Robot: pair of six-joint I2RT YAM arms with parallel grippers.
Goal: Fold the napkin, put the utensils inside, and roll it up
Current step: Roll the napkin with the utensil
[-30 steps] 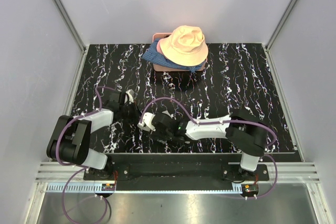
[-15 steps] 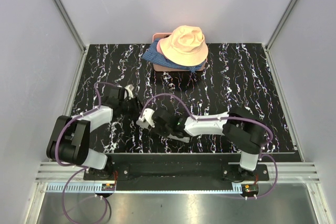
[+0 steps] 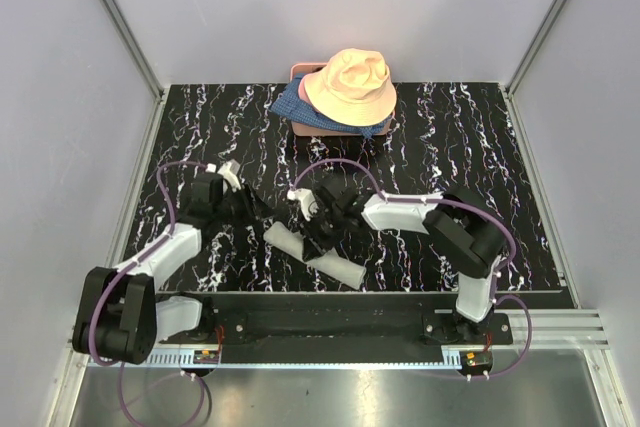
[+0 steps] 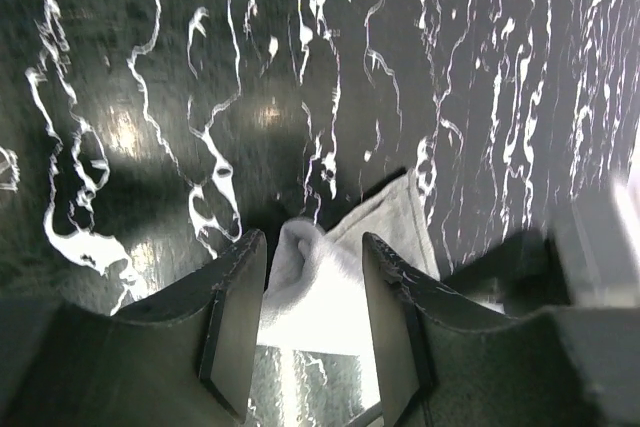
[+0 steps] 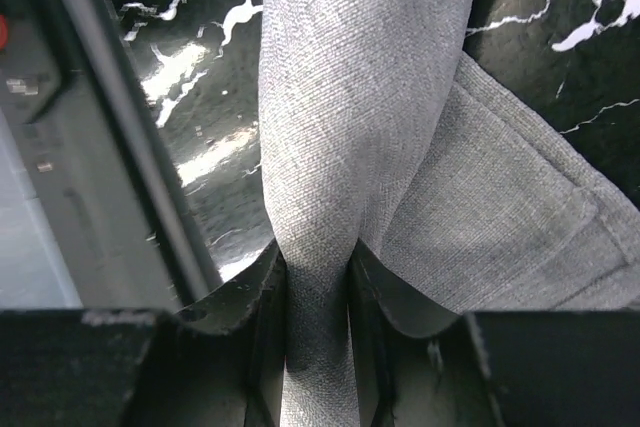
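Napkin (image 3: pixel 310 254): rolled into a grey tube; lay slantwise on the marbled bench (image 3: pixel 480 147), close to the near edge, left of centre
Right end effector (image 5: pixel 318 277): narrow; pinched on a fold of the napkin about midway along the roll
Left end effector (image 4: pixel 312 247): jaws stood apart over the roll's left end; contact could not be told
Far side: peach bucket hat (image 3: pixel 350 85) sat on blue patterned cloth (image 3: pixel 292 105); well apart from the napkin

Light-grey napkin (image 3: pixel 285 243), rolled into a tube, lying diagonally, front-centre.
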